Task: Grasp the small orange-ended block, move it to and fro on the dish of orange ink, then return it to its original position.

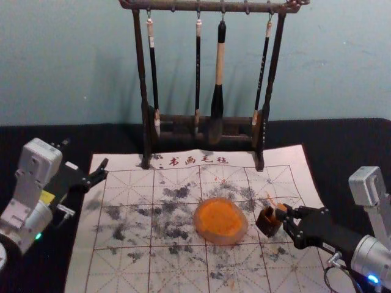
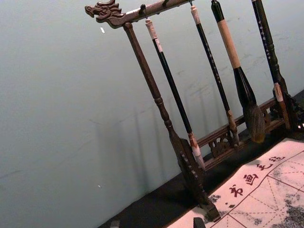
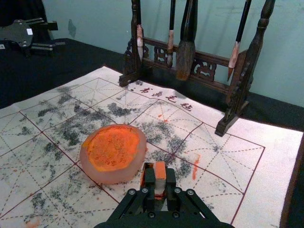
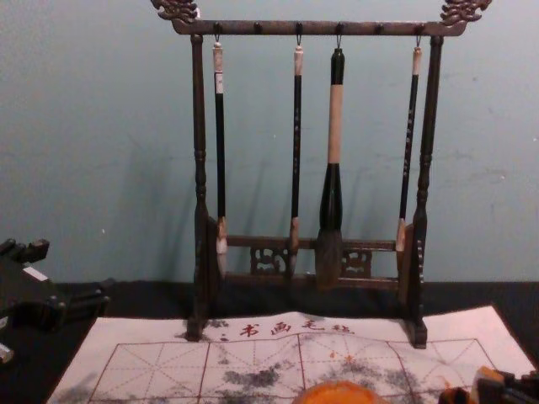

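My right gripper (image 1: pixel 285 215) is right of the dish of orange ink (image 1: pixel 220 221), at a dark brown block-shaped piece (image 1: pixel 268 222) on the mat. In the right wrist view, my right gripper (image 3: pixel 160 176) is shut on the small orange-ended block (image 3: pixel 160 171), its orange end up and a pale band below. The fingers and the dark piece hide its lower part, so contact with the mat cannot be told. The ink dish (image 3: pixel 114 153) stands apart from it. My left gripper (image 1: pixel 85 154) is parked open and empty by the mat's left edge.
A dark wooden rack (image 4: pixel 199 168) with several hanging brushes stands at the mat's back edge. The white gridded mat (image 1: pixel 128 268) carries black smudges and a few orange marks. Black cloth (image 1: pixel 36 135) covers the table around it.
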You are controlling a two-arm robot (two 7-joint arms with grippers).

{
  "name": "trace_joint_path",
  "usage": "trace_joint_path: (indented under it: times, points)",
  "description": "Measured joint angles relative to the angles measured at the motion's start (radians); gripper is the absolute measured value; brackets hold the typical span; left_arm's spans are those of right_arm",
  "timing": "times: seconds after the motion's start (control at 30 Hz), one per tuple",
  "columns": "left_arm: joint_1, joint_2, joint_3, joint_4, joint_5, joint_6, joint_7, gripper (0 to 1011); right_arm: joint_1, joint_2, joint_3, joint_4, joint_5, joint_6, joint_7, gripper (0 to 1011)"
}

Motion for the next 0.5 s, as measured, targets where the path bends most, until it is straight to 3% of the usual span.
trace_joint_path:
  times: [0.5]
  points:
    - [0.0,0.0,0.0,0.0,0.0,0.0,0.0,1001,-0.01,-0.003,0.016,-0.018,0.0,0.012,0.03,83]
